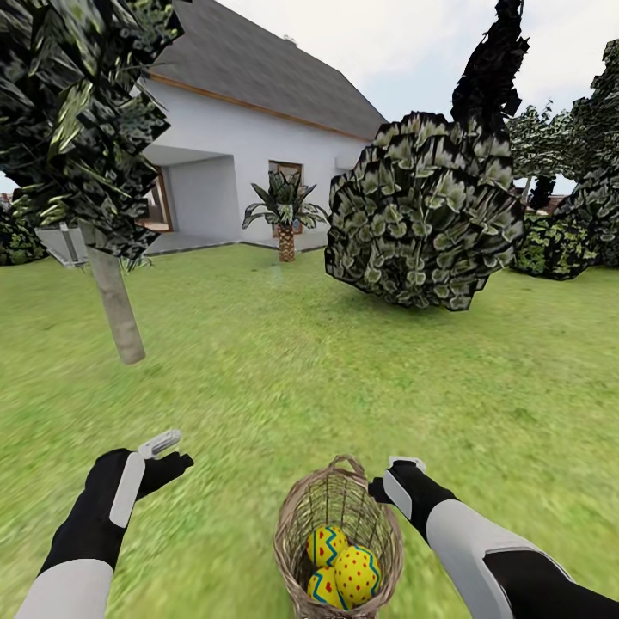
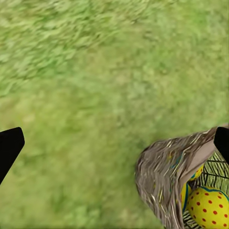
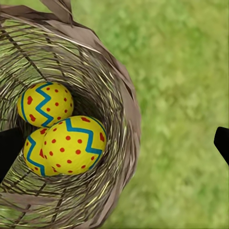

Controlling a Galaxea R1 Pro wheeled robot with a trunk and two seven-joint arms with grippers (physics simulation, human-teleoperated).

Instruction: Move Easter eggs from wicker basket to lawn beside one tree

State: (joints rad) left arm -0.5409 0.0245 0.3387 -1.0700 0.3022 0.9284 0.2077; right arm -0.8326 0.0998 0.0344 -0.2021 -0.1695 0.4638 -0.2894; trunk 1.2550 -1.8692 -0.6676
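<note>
The wicker basket (image 1: pixel 337 537) stands on the lawn (image 1: pixel 284 378) right in front of the robot, with all three Easter eggs (image 1: pixel 342 567) lying together at its bottom, touching one another. The right gripper (image 1: pixel 387 481) hovers just beside the basket's rim near the small loop handle (image 1: pixel 348 464); its fingers (image 3: pixel 222 142) are spread wide, one fingertip over the basket's inside and the other over grass. The left gripper (image 1: pixel 168 456) hangs over bare grass to the basket's left, also spread wide and holding nothing. Ahead on the left a tree (image 1: pixel 116 305) with a pale bare trunk rises from the grass, well apart from the basket. A big leafy bush (image 1: pixel 425 211) sits ahead on the right, with a small palm (image 1: pixel 285 215) before the white house (image 1: pixel 249 146) behind.
</note>
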